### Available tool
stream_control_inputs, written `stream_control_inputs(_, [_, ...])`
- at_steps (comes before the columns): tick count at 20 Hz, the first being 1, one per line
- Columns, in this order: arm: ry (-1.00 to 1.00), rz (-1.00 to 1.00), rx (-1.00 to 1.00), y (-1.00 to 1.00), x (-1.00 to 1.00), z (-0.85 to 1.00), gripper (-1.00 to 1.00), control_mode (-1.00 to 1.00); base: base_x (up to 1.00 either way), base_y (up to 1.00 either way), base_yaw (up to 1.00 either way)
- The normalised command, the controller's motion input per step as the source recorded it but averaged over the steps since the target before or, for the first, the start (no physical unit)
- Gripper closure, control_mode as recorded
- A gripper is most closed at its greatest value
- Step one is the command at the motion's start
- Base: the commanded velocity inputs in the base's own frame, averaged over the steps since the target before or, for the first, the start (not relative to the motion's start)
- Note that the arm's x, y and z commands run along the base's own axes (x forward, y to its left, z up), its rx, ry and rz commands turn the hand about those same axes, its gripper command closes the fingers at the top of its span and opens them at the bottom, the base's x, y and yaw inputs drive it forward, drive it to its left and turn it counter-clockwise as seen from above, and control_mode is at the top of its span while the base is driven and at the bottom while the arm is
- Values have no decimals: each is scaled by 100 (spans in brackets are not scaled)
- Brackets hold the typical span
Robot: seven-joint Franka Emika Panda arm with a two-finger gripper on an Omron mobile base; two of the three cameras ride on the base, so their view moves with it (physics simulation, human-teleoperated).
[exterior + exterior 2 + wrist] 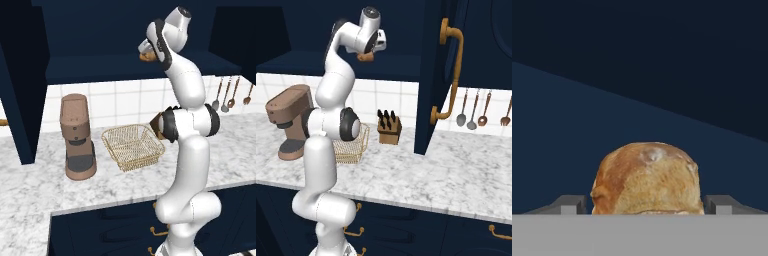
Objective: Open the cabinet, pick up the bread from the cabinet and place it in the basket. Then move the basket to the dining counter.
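The navy cabinet (100, 30) stands open, its door (438, 75) swung out toward me with the brass handle on it. On the cabinet's shelf is the golden-brown bread roll (646, 177), seen small under the hand (146, 56) (365, 56). My gripper (646, 205) reaches into the cabinet, and its two fingertips (574, 204) press against the roll's two sides. The golden wire basket (132, 145) (351, 145) sits empty on the marble counter below, partly behind my arm. The dining counter is out of view.
A brown coffee machine (77, 137) (291, 120) stands left of the basket. A knife block (389, 127) sits to the basket's right, against the tiles. Utensils (476, 107) hang on the wall. The other open door (20, 100) juts out at the left.
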Motion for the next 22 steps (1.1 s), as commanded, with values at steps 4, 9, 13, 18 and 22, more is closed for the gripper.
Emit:
stream_control_inputs(4, [0,0,10,27,0,-39,100,-100,0,0,0])
stream_control_inputs(9, [-1,0,15,28,0,-49,100,-100,0,0,0])
stream_control_inputs(13, [-8,0,21,31,14,-25,100,-100,0,0,0])
stream_control_inputs(18, [-12,0,22,33,3,0,100,-100,0,0,0])
stream_control_inputs(22, [-11,0,30,30,0,0,100,-100,0,0,0])
